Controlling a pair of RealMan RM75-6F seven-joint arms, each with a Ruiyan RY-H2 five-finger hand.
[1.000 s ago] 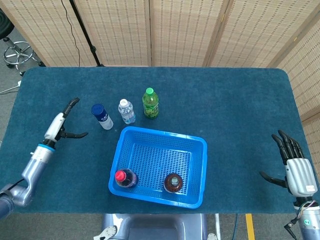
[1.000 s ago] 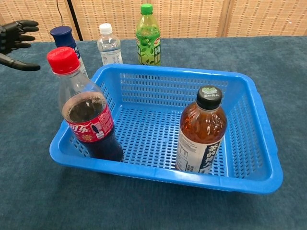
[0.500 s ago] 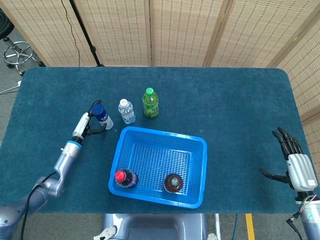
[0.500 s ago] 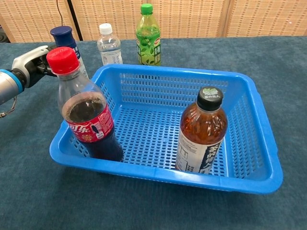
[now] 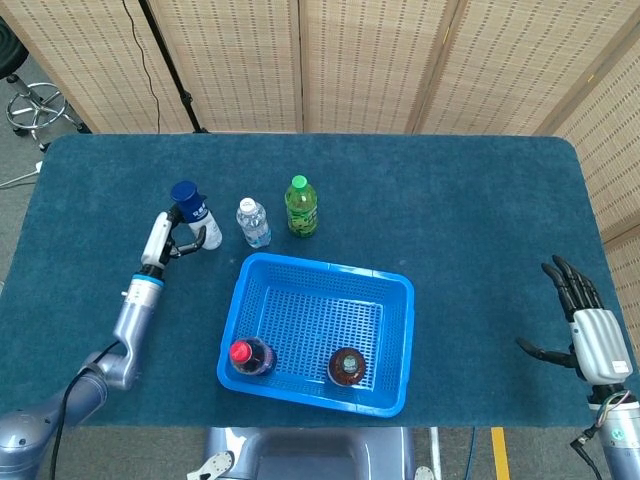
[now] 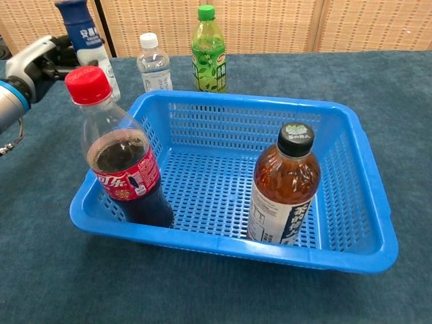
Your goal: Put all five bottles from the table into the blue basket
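While gripped, slim blue-capped bottle (image 5: 193, 217).

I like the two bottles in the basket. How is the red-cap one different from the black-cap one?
The red-cap bottle has a red label and dark cola; the black-cap bottle has a white label and brown drink. The red-cap bottle stands taller and is only partly full. Both stand upright inside the blue basket.

The left hand (image 5: 172, 236) grips the blue-capped bottle (image 5: 192, 211) beside the blue basket (image 5: 317, 331).
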